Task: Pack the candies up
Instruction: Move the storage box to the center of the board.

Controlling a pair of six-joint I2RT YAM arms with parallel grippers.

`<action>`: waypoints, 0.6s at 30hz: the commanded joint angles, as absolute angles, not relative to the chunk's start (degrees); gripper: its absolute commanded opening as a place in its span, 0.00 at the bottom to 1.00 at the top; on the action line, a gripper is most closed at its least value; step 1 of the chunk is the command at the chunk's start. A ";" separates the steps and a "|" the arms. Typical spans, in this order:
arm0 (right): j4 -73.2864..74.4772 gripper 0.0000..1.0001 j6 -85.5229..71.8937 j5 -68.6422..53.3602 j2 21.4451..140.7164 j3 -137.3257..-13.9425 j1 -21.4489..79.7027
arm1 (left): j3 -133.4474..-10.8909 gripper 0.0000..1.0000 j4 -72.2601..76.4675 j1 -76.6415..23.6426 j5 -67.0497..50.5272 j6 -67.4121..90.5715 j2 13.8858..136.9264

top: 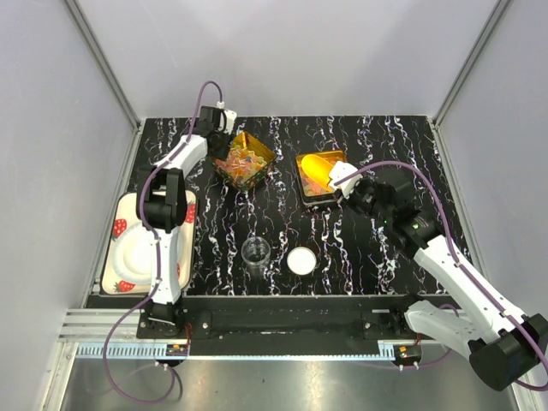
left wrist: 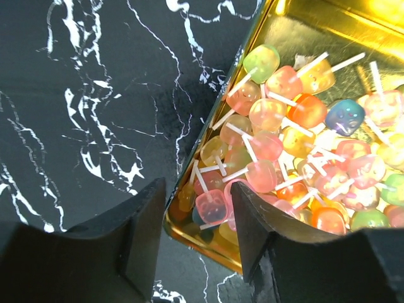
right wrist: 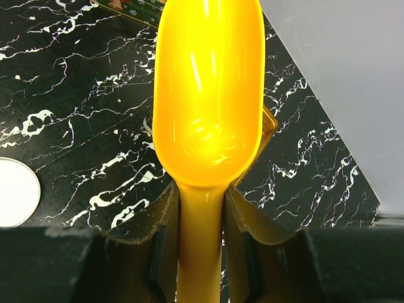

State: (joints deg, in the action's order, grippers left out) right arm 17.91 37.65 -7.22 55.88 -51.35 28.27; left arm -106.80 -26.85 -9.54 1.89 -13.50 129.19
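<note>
Now, at this moment:

- The candies (left wrist: 284, 126) lie heaped in a square gold tin (left wrist: 315, 25) at the back left of the black, white-veined surface (left wrist: 76, 95). They are small translucent pieces in pink, orange, yellow, green and one blue, each on a short white stick.
- The heap fills the tin's near part up to its wall, while a bare gold stretch of its floor shows at the far side.
- The left pincer (left wrist: 197, 189) stands over the tin's near edge, with its jaws apart and nothing clamped between them.
- One of its fingers (left wrist: 142, 233) is outside the tin above the surface, and the other is inside above the candies, so the gold rim runs through the gap between them.
- The right pincer (right wrist: 201, 196) is closed on the handle of a yellow-orange scoop (right wrist: 208, 95), with one finger pressed against each side of the handle.
- The scoop's bowl points away from the wrist, hollow side up and glossy.
- From above, the scoop hangs over a second gold tin (top: 312, 199) to the right of the first, the two tins apart from each other.
- A clear glass (top: 256, 253) and a round white disc (top: 301, 260) sit side by side near the front of the surface, well apart from both tins.
- A white plate (top: 133, 253) with strawberry prints rests at the left edge, partly under the left arm.
</note>
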 commanded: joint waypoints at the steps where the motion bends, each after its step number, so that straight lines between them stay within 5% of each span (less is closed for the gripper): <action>1: 14.85 0.00 37.35 -8.88 54.75 -51.42 27.95 | -108.81 0.50 -24.43 -9.58 3.60 -13.80 129.64; 6: 14.85 0.00 37.35 -8.97 54.49 -51.24 27.95 | -108.37 0.26 -24.61 -9.58 3.61 -13.80 130.08; 18: 14.85 0.00 37.26 -9.84 53.96 -51.06 27.95 | -101.96 0.09 -26.72 -9.58 0.35 -13.62 125.95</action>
